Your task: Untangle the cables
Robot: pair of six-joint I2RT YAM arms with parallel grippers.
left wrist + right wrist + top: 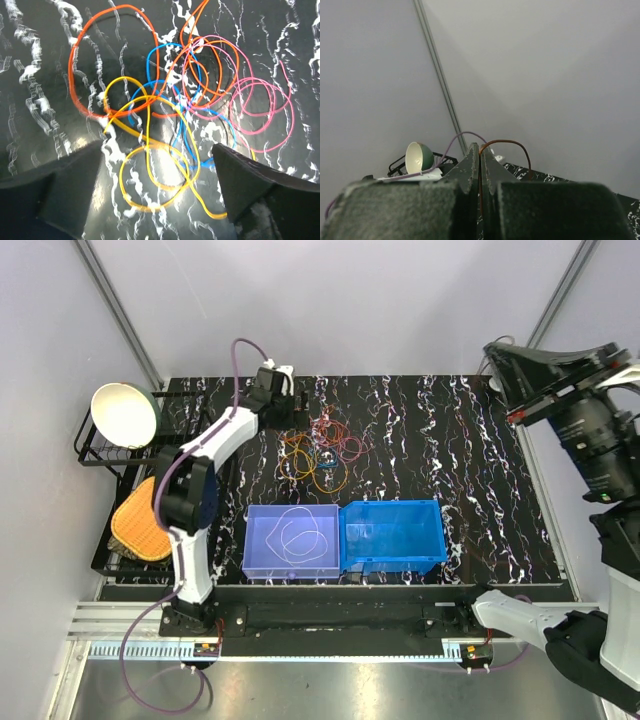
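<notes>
Top external view: the left arm (215,455) reached across the black marbled desk (480,460) to a knot of cables (320,450).

The right arm (530,620) sat folded off the desk's right side. Two open bins stood side by side near the front edge: a pale blue bin (250,540) on the left, with one loose white cable (297,532) looped inside, and touching it a deeper blue bin (395,558). Beyond them, towards the back of the desk, the cables (170,100) lay in overlapping loops of orange, yellow, blue and pink. Seen from the left wrist, the left gripper (157,155) hung over the tangle, its fingers (75,170) spread wide either side of the yellow loops, pinching nothing. The right wrist view showed the right gripper (480,165) pointed at the wall, fingers pressed together.
</notes>
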